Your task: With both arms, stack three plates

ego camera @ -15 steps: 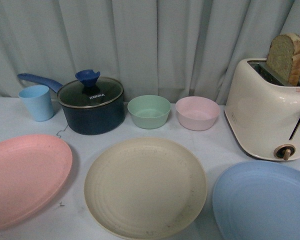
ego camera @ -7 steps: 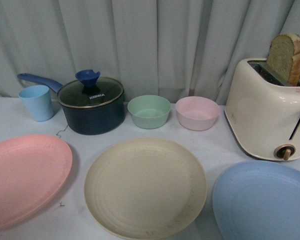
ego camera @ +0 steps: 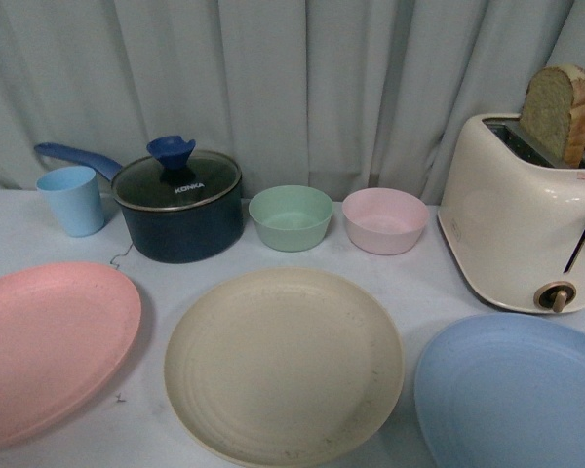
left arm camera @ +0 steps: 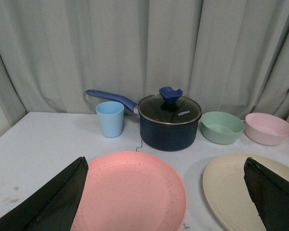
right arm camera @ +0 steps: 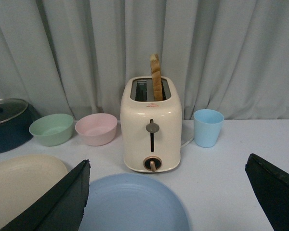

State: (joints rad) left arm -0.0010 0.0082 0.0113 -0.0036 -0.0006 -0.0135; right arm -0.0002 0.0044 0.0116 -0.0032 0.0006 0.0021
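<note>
Bare table (ego camera: 146, 402) shows between pink plate (ego camera: 49, 341), cream plate (ego camera: 283, 366) and blue plate (ego camera: 512, 395). Toaster (ego camera: 517, 214) crowds the blue plate's twelve o'clock, perhaps touching; saucepan (ego camera: 180, 214) stands at the cream plate's eleven.

I see the pink plate (ego camera: 49, 346), cream plate (ego camera: 283, 366) and blue plate (ego camera: 512, 390) as matt, plastic-looking, faintly ridged. The toaster (ego camera: 512, 219) shell is glossy, the pot lid (ego camera: 190, 183) is clear glass, and the curtain (ego camera: 302, 78) is soft cloth.

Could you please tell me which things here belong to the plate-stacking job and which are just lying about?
For the job: pink plate, cream plate, light blue plate.

Just lying about: lidded saucepan, blue cup, second blue cup, green bowl, pink bowl, toaster, bread slice.
</note>
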